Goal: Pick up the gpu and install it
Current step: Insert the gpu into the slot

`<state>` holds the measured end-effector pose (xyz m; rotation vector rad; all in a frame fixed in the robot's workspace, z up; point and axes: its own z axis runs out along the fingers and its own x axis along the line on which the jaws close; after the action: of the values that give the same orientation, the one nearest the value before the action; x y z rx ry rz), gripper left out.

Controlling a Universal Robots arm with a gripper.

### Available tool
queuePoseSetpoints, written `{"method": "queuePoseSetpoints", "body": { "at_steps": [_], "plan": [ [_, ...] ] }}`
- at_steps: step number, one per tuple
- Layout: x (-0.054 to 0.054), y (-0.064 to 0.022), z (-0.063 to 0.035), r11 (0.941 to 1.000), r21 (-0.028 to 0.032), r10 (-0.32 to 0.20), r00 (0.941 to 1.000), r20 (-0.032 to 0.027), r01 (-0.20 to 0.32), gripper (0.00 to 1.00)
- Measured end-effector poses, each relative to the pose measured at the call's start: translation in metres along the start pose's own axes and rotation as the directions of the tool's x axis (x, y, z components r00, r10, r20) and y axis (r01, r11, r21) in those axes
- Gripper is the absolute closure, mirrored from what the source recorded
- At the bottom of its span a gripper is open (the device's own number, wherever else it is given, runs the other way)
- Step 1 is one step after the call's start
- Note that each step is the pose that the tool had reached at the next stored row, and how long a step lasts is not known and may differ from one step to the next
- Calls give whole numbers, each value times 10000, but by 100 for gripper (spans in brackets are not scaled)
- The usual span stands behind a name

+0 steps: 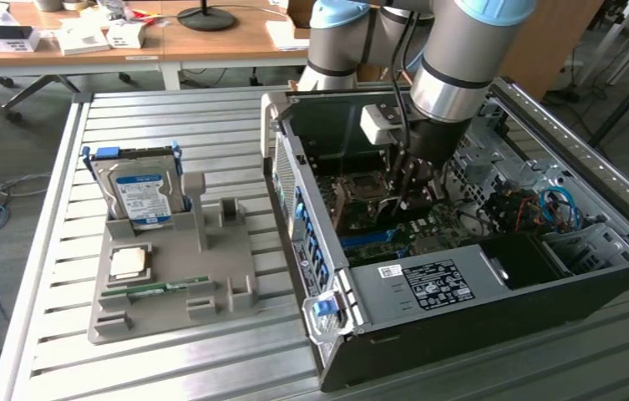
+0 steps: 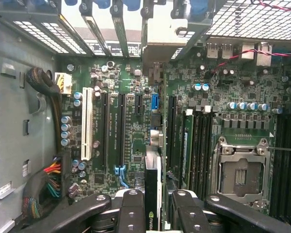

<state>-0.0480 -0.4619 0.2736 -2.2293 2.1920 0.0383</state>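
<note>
gpu (image 2: 152, 180) is up in the gripper (image 2: 156, 198), seen edge-on in the wrist view, with the 2 finger pads (image 2: 131, 206) pinching its flat faces, 1 on each side. so the pickup part looks done and this is the install step.

in the exterior view the arm is reaching down into the open case (image 1: 426, 288), with the gripper low over the middle of the motherboard (image 2: 136, 121). the card hangs above the board between the long black slots (image 2: 121, 128) on one side and another long slot beside the empty cpu socket (image 2: 240, 175) on the other. can't tell if its bottom edge is touching a slot or just hovering, since the card hides what's right under it.

my guess: seating it calls for the edge connector lined up dead parallel with its slot, the metal bracket end meeting the rear opening of the case, then a straight, even press. any tilt and it'll jam.

the holder (image 1: 175, 292) with the hard drive (image 1: 141, 192) sits well apart on the exterior view's left.
</note>
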Motion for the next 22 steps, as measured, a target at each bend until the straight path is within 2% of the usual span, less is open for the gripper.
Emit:
{"method": "queuePoseSetpoints", "body": {
  "at_steps": [3,6,22],
  "plan": [
    [0,0,0,10000,0,0,10000,0,0,74],
    [-9,42,5,10000,1,0,10000,3,0,74],
    [-12,153,18,10000,4,0,10000,1,0,74]
  ]
}}
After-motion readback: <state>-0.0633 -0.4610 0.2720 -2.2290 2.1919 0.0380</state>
